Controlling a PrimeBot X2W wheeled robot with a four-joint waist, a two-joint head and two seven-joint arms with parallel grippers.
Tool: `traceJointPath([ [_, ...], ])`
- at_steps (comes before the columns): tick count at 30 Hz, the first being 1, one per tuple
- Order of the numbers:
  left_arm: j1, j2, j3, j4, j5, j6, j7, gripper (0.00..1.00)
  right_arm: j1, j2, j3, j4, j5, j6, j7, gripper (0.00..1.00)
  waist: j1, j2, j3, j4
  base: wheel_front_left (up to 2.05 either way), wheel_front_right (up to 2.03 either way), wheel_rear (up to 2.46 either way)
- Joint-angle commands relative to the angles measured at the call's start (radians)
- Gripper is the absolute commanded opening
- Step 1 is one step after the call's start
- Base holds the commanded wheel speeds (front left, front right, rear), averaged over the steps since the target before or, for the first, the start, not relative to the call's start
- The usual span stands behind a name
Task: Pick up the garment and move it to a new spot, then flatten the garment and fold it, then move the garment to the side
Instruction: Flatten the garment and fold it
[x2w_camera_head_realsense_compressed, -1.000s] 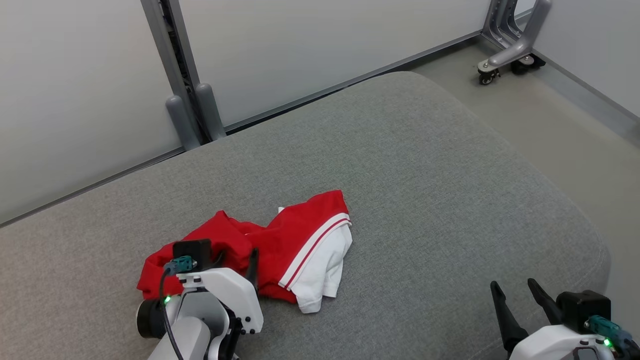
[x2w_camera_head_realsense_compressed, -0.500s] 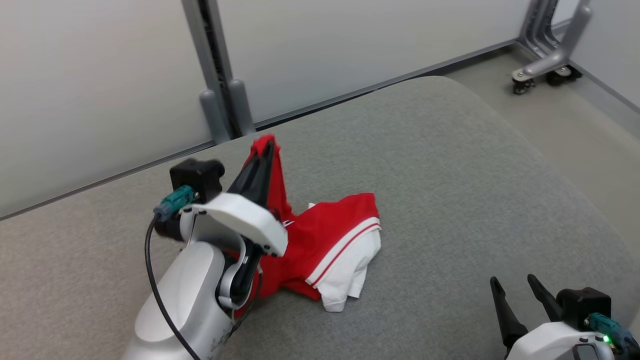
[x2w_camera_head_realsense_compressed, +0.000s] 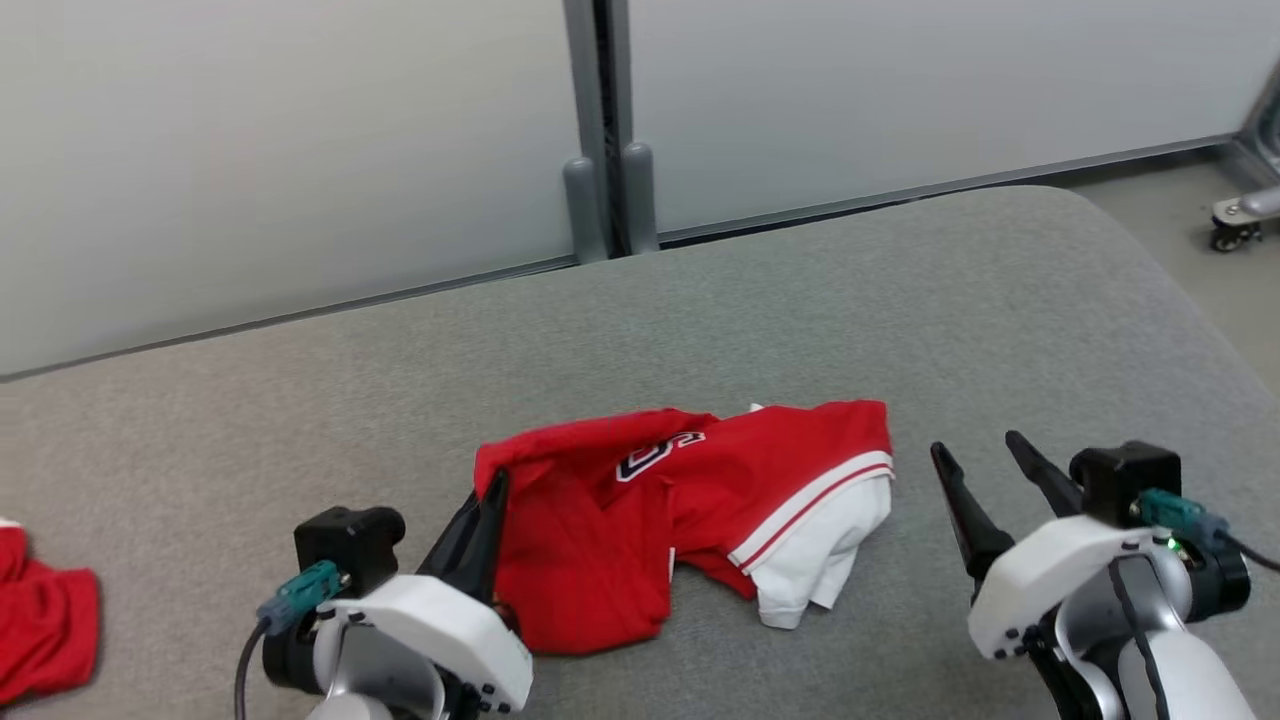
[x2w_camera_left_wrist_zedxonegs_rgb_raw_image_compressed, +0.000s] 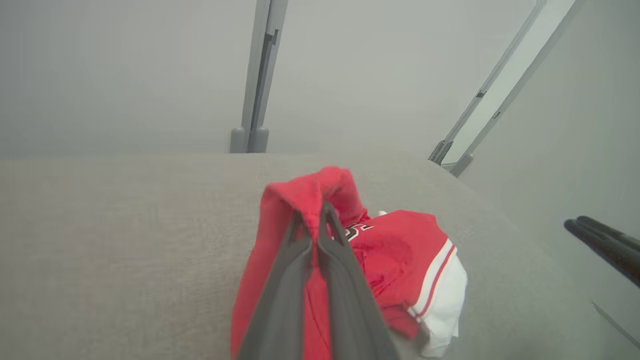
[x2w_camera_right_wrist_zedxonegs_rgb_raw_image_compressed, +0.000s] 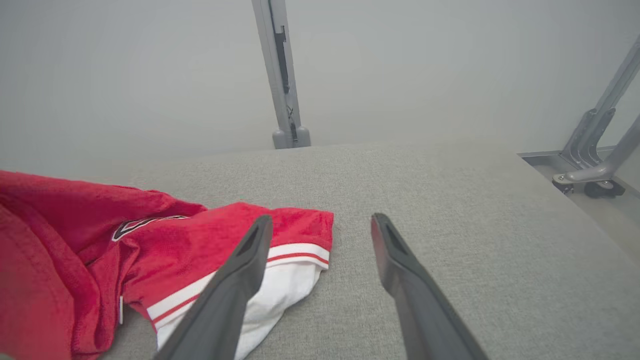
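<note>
One thin pinch: left gripper (x2w_camera_left_wrist_zedxonegs_rgb_raw_image_compressed: 312, 216) clamped on a red fold at the left end of the jersey (x2w_camera_head_realsense_compressed: 600, 540), the rest crumpled on the near middle of the grey cushion (x2w_camera_head_realsense_compressed: 800, 300). Beside it the right gripper (x2w_camera_head_realsense_compressed: 975, 445) gapes wide, empty. Tug hard and that fold may slip free.

Wide grey fabric-covered cushion (x2w_camera_head_realsense_compressed: 800, 300) with a rounded far right corner, red garment (x2w_camera_head_realsense_compressed: 600, 540) with a white, red-striped sleeve lying rumpled on its near middle, second red cloth (x2w_camera_head_realsense_compressed: 40, 625) at its left edge.
</note>
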Motion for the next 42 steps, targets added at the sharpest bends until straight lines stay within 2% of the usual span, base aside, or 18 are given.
traceJointPath([
  [1, 0.024, 0.015, 0.012, -0.016, -0.007, 0.012, 0.004, 0.0, -0.031, -0.005, -0.005, 0.004, 0.005, 0.0, 0.034, 1.0, 0.0, 0.0, 0.016, 0.063, 0.0, 0.0, 0.0],
  [5, 0.071, 0.026, 0.017, -0.02, -0.019, 0.022, 0.007, 0.0, -0.113, -0.005, 0.001, 0.055, 0.014, 0.0, 0.133, 1.0, 0.0, 0.0, 0.033, 0.117, 0.0, 0.0, 0.0],
  [15, 0.018, -0.01, -0.029, 0.016, -0.025, -0.019, 0.01, 0.0, -0.304, -0.005, -0.031, 0.321, -0.037, 0.0, 0.348, 1.0, 0.0, 0.0, 0.079, 0.218, 0.0, 0.0, 0.0],
  [21, -0.005, -0.025, -0.048, 0.036, -0.03, -0.034, 0.012, 0.0, -0.368, -0.004, -0.039, 0.472, -0.08, 0.0, 0.415, 1.0, 0.0, 0.0, 0.104, 0.247, 0.0, 0.0, 0.0],
  [22, -0.005, -0.026, -0.05, 0.039, -0.032, -0.035, 0.011, 0.0, -0.372, -0.005, -0.035, 0.49, -0.078, 0.0, 0.418, 0.9, 0.0, 0.0, 0.106, 0.249, 0.0, 0.0, 0.0],
  [23, -0.005, -0.026, -0.05, 0.043, -0.033, -0.035, 0.008, 0.0, -0.376, -0.005, -0.029, 0.503, -0.074, 0.0, 0.412, 0.4, 0.0, 0.0, 0.107, 0.251, 0.0, 0.0, 0.0],
  [24, -0.005, -0.027, -0.048, 0.045, -0.035, -0.035, 0.004, 0.0, -0.38, -0.005, -0.018, 0.511, -0.076, 0.0, 0.4, 0.0, 0.0, 0.0, 0.108, 0.251, 0.0, 0.0, 0.0],
  [33, -0.038, -0.029, -0.019, 0.062, -0.042, -0.063, -0.065, 0.0, -0.422, -0.006, 0.001, 0.501, -0.094, 0.0, 0.233, 0.0, 0.0, 0.0, 0.069, 0.221, 0.0, 0.0, 0.0],
  [38, -0.145, -0.031, -0.004, 0.074, -0.021, -0.09, -0.107, 0.0, -0.491, -0.006, 0.001, 0.469, -0.084, 0.0, 0.067, 0.0, 0.0, 0.0, 0.038, 0.196, 0.0, 0.0, 0.0],
  [39, -0.145, -0.031, -0.004, 0.074, -0.021, -0.09, -0.107, 0.0, -0.491, -0.006, 0.001, 0.469, -0.084, 0.0, 0.067, 0.0, 0.0, 0.0, 0.038, 0.196, 0.0, 0.0, 0.0],
  [42, -0.24, -0.032, 0.016, 0.08, 0.001, -0.105, -0.156, 0.0, -0.553, -0.006, -0.014, 0.449, -0.085, 0.0, -0.073, 0.0, 0.0, 0.0, 0.015, 0.183, 0.0, 0.0, 0.0],
])
